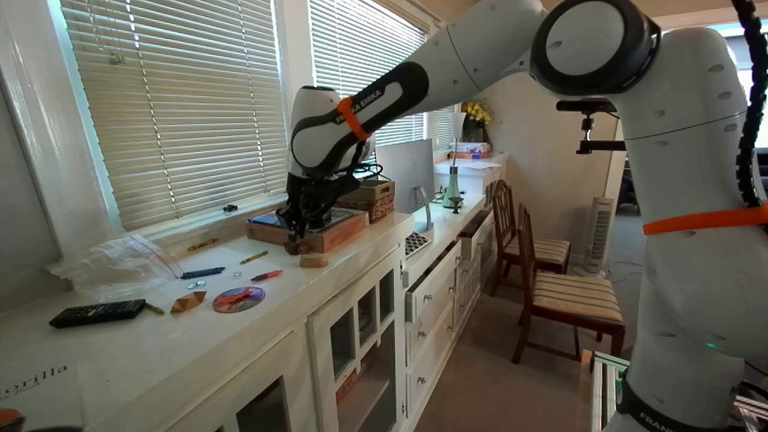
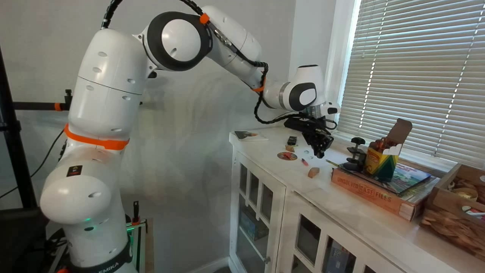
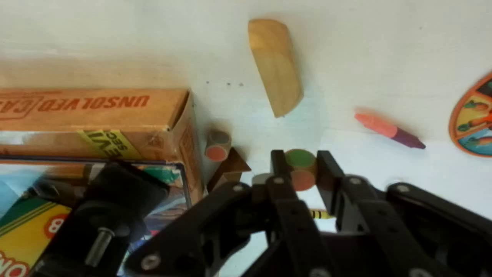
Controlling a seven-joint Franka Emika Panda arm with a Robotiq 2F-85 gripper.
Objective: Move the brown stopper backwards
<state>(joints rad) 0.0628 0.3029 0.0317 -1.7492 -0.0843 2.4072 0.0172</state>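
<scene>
We see the end effector [image 3: 301, 157] closed on what we take for the brown stopper [image 3: 301, 172], green- and red-faced, between front and rear edges of the tabletop [image 1: 120, 348]. Grasping seems done; we next need a backward carry.

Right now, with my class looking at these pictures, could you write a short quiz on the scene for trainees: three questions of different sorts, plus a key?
1. Short answer: In the wrist view, what does the claw hold?
2. True or false: In an exterior view, the crayon box has its flap open.
3. Fill in the missing word printed on the side of the cardboard box: "____ CASE FILES".

Key
1. A small wooden block marked green and red.
2. True.
3. UNSOLVED.
</scene>
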